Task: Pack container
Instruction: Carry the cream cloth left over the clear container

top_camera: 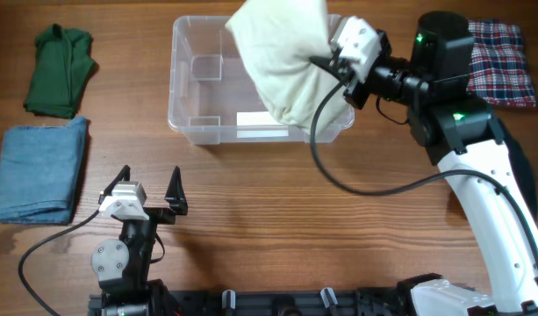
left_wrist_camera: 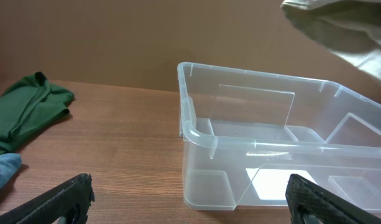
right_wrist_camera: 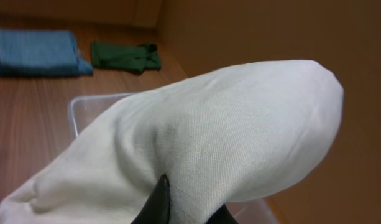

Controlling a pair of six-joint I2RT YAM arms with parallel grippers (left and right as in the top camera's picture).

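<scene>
Cream cloth point(top_camera: 282, 61) hangs bunched from the right gripper point(top_camera: 328, 66), whose jaws are pinched tight on a fold of it. The cloth is held over the right half of the container point(top_camera: 191, 92), and in the left wrist view its lower edge shows above the far rim, not down inside. The clear bin sits at the back middle of the wooden table point(top_camera: 277, 219), with a white label point(top_camera: 261, 123) visible through its base.

The left gripper point(top_camera: 148, 183) is held above the table, just ahead of the bin's front left corner, its jaws spread fully and holding nothing. A folded green garment point(top_camera: 60, 70) lies at the far left, a folded blue cloth point(top_camera: 42, 171) just in front of it, both well apart from the bin. A plaid cloth point(top_camera: 501, 61) lies at the far right, partly under the right arm. A black cable point(top_camera: 339, 175) loops from that arm across the table in front of the bin.

From above, the cream cloth covers much of the bin's right half. The right wrist view is partly filled by cloth: two dark fingertips, a corner of the bin's rim and the folded blue and green cloths also show. The left wrist view cuts the bin off at its right side
</scene>
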